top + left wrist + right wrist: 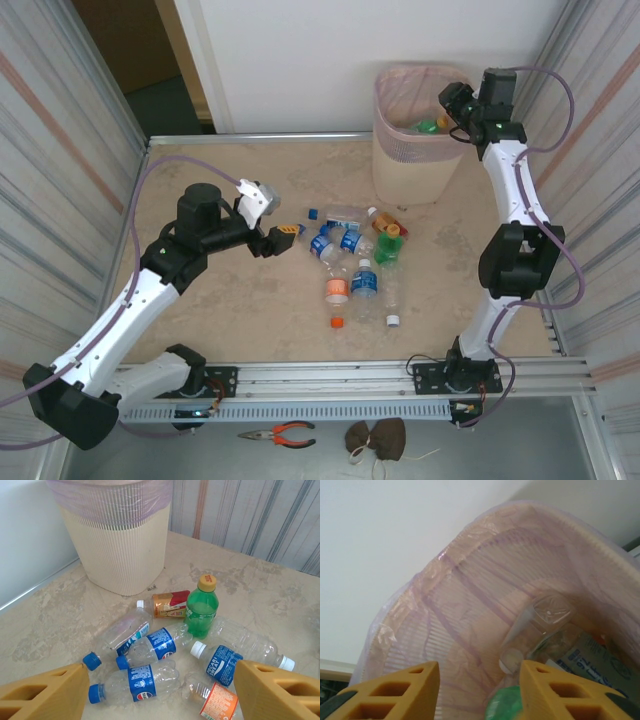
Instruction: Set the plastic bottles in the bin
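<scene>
Several plastic bottles [350, 262] lie clustered mid-table, clear ones with blue or orange labels. Among them stands a green bottle [201, 611] with a yellow cap. My left gripper [275, 238] hovers just left of the pile, open, and nothing lies between its yellow fingers [47, 695]. The bin [400, 175] stands at the back right, beige mesh with a pink liner. My right gripper [455, 110] is over its rim, jaws apart and empty. Inside the bin [460, 610] a clear bottle [535, 625] with a white cap rests beside a green bottle [505, 705], past the right gripper [479, 667].
Caps sit on the clear bottles: blue, orange and white ones [393, 320]. Pliers [280, 434] and a brown object [377, 437] sit below the front rail. Striped walls close in both sides.
</scene>
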`<state>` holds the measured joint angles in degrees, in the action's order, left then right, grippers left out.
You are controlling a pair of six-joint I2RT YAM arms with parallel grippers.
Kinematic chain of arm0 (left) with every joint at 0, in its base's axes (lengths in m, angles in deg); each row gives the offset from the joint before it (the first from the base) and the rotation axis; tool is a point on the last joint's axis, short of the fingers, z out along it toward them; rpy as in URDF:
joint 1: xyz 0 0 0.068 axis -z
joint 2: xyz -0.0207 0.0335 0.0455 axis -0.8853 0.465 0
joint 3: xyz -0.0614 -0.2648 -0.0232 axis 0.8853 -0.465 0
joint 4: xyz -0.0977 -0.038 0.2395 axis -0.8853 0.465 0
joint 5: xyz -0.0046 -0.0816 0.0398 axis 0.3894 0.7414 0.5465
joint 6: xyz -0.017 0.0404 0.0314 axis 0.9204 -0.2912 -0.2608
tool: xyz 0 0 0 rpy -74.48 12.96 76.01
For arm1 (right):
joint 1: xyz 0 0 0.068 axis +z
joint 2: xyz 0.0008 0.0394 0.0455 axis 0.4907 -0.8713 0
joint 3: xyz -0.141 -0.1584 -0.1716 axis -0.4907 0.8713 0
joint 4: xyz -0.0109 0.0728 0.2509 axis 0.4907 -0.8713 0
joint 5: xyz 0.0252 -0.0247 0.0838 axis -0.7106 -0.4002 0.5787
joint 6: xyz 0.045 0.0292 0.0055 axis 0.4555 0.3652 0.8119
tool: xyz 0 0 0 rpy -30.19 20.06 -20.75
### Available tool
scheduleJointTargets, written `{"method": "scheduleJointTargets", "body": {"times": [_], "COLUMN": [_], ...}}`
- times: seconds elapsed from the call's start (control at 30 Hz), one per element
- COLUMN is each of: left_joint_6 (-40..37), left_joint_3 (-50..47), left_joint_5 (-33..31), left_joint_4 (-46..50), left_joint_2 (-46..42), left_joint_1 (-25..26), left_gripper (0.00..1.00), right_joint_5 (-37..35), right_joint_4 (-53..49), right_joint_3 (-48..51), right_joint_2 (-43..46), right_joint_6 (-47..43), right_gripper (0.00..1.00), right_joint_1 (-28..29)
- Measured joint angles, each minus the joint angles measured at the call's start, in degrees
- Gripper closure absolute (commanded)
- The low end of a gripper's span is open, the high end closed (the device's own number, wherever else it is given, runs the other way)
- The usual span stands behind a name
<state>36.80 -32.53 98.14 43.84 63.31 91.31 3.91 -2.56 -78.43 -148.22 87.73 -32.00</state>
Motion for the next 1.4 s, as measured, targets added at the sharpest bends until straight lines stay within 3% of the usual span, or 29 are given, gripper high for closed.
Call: {"method": "scheduleJointTargets", "body": {"times": [0.37, 0.83, 1.07, 1.4], "left_joint_6": [0.52, 2.45, 2.93, 3.69], "left_joint_3": [0.0, -0.07, -0.33, -0.59], "left_joint_5": [0.02, 0.04, 0.24, 0.68], "left_joint_4": [0.37, 0.35, 0.28, -0.57], "left_joint_2": [-0.11, 0.07, 1.25, 1.9], "left_joint_1": [0.0, 0.0, 0.0, 0.0], "left_gripper": [0.24, 0.24, 0.25, 0.25], "right_joint_5": [-3.8, -2.97, -4.04, -11.32], "right_joint_4": [-7.37, -13.51, -18.93, -23.76], "right_joint_3": [-2.97, 2.56, 10.23, 23.41], "right_joint_2": [2.51, 16.7, 22.93, 27.54], "right_joint_6": [-4.74, -10.32, -14.69, -16.55], "right_gripper": [0.46, 0.47, 0.48, 0.48], "right_joint_1": [-0.04, 1.79, 8.55, 21.73]}}
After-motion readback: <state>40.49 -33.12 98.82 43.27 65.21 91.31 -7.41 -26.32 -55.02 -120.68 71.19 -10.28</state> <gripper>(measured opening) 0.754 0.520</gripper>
